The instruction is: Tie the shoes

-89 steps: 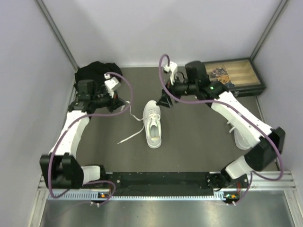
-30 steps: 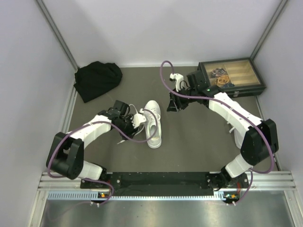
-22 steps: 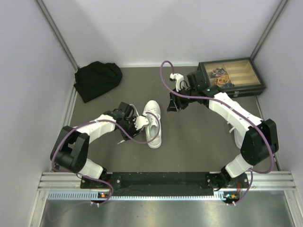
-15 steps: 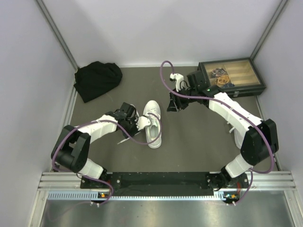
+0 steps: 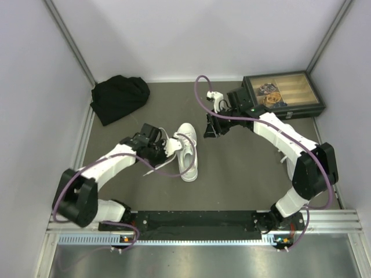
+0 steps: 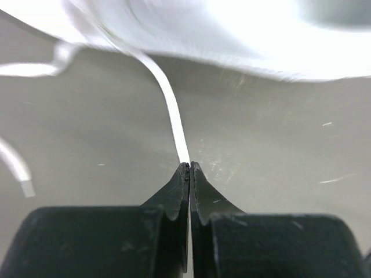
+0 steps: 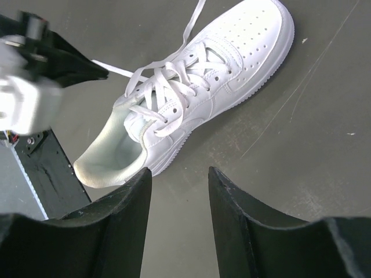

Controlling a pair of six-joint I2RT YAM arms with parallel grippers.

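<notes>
A white low-top shoe [image 5: 188, 152] lies in the middle of the floor, toe toward the back. My left gripper [image 5: 167, 147] is at its left side, shut on a thin white lace [image 6: 174, 124] that runs up to the blurred shoe [image 6: 232, 29]. My right gripper [image 5: 210, 130] hovers open and empty to the right of the toe. In the right wrist view the shoe [image 7: 197, 92] lies beyond my open fingers [image 7: 179, 174], and the left gripper [image 7: 64, 63] holds the lace [image 7: 116, 70] out to the side.
A black cloth bundle [image 5: 119, 98] lies at the back left. A dark box with a wooden tray [image 5: 284, 92] stands at the back right. Something white [image 5: 288, 164] shows partly under the right arm. Grey walls close in on three sides.
The left arm has come from the back left by the cloth down to the shoe's left side and shut on a lace, then drawn back slightly left. The right gripper has come down and partly closed.
</notes>
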